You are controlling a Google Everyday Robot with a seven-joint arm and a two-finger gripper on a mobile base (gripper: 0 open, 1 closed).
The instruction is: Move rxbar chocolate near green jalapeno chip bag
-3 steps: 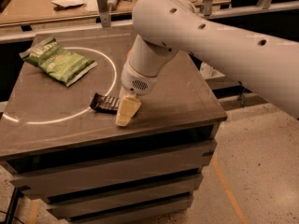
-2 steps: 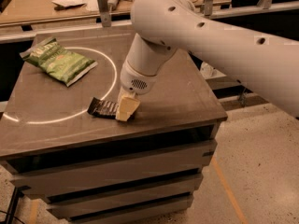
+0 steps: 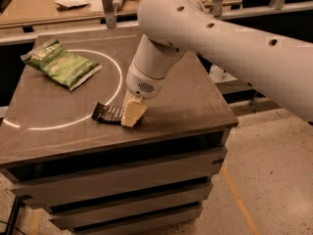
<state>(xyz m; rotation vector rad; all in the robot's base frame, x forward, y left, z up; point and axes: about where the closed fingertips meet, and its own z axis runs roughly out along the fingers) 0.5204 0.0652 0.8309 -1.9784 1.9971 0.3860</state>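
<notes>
Touching rxbar chocolate (image 3: 107, 113) on dark table (image 3: 188, 106), claw (image 3: 133, 115), grip unclear; cluttered workbench (image 3: 29, 14) behind.

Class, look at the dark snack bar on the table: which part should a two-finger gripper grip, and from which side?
Grip the rxbar chocolate across its narrow width, from straight above: it lies flat and thin on the table, long edges exposed. The gripper sits at its end away from the chip bag.

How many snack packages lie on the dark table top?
2. The green jalapeno chip bag lies at the back left of the table; the rxbar chocolate lies near the front, its right end at the gripper. The arm hides part of the table.
</notes>
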